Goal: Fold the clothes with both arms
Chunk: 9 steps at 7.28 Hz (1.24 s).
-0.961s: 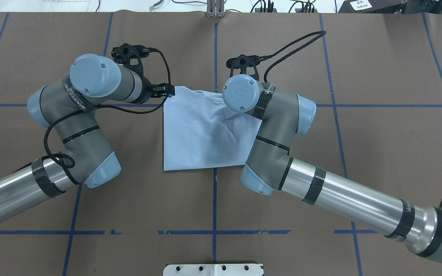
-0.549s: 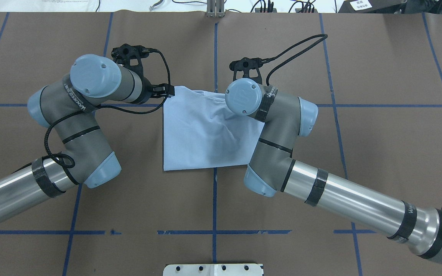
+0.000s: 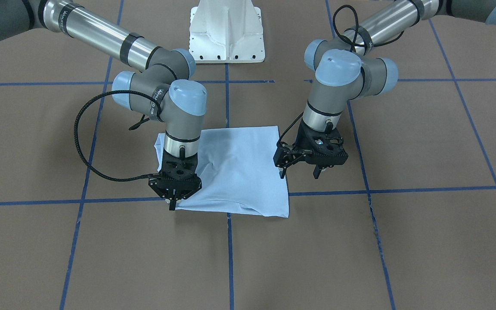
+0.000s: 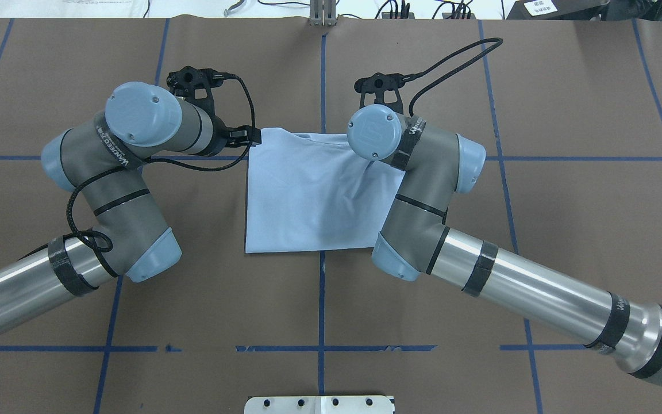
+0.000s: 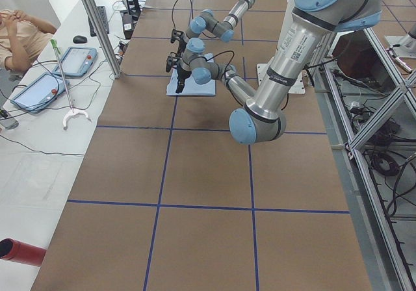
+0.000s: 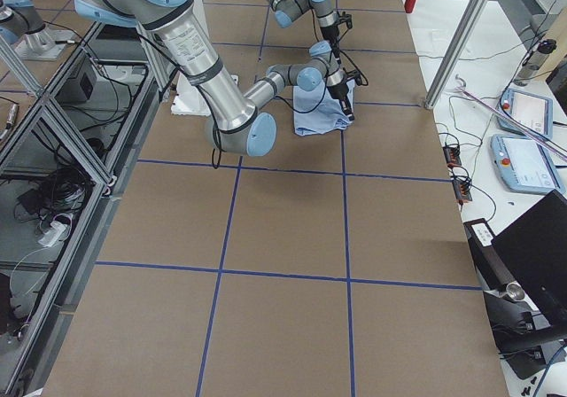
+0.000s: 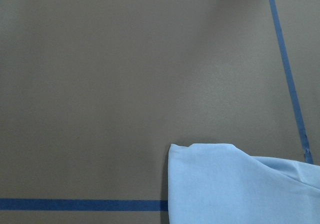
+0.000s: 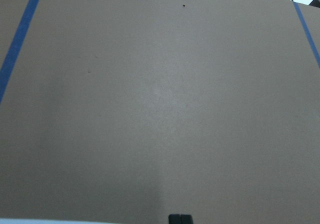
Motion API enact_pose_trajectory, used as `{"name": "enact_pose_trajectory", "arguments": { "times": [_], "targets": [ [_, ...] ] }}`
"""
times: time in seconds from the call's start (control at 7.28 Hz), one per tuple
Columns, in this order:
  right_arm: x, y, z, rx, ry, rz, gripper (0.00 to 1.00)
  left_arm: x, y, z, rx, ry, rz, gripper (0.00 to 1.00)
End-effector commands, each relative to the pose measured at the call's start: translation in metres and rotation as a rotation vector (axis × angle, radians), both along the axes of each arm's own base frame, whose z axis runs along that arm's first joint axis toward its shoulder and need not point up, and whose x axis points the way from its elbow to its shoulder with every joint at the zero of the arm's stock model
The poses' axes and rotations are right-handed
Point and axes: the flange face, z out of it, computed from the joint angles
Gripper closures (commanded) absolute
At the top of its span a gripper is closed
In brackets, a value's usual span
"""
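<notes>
One T-shirt (image 4: 308,195); two arms, left arm (image 4: 118,172) and right arm (image 4: 423,172); two tools, left tool (image 3: 299,172) and right tool (image 3: 172,203); one pedestal (image 3: 226,38).

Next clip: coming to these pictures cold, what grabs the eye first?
A light blue T-shirt, folded to a rough rectangle, lies in the middle of the brown, blue-taped table. The right gripper is shut on its far corner on the robot's right side, with creases running toward it. The left gripper hangs open just off the shirt's opposite edge.
</notes>
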Motion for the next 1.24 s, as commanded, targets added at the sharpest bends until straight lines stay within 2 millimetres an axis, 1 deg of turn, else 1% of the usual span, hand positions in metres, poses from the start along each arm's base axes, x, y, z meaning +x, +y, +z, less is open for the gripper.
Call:
{"name": "enact_pose_trajectory", "arguments": {
  "times": [0.0, 0.27, 0.55, 0.69, 0.82, 0.96, 1.1],
  "targets": [
    [0.008, -0.016, 0.009, -0.010, 0.020, 0.020, 1.00, 0.000, 0.001, 0.003, -0.003, -0.003, 0.002, 0.00],
    [0.006, -0.019, 0.013, 0.000, 0.024, 0.028, 1.00, -0.002, 0.003, 0.006, 0.005, 0.005, 0.000, 0.00],
    [0.002, -0.023, 0.022, 0.009, 0.014, 0.029, 1.00, 0.000, 0.004, 0.006, -0.007, 0.013, -0.004, 0.00],
    [0.000, -0.024, 0.025, 0.011, 0.010, 0.029, 0.03, 0.001, 0.005, 0.006, -0.011, 0.015, -0.005, 0.00],
    [0.002, -0.026, 0.021, 0.012, 0.002, 0.034, 0.00, 0.001, 0.006, 0.006, -0.011, 0.015, -0.006, 0.00],
    [0.008, -0.037, -0.007, 0.006, -0.042, 0.024, 0.00, 0.001, 0.006, 0.010, -0.013, 0.011, -0.005, 0.00],
    [0.011, -0.041, -0.029, -0.044, -0.107, -0.028, 0.00, 0.000, 0.006, 0.011, -0.014, 0.010, -0.005, 0.00]
  ]
}}
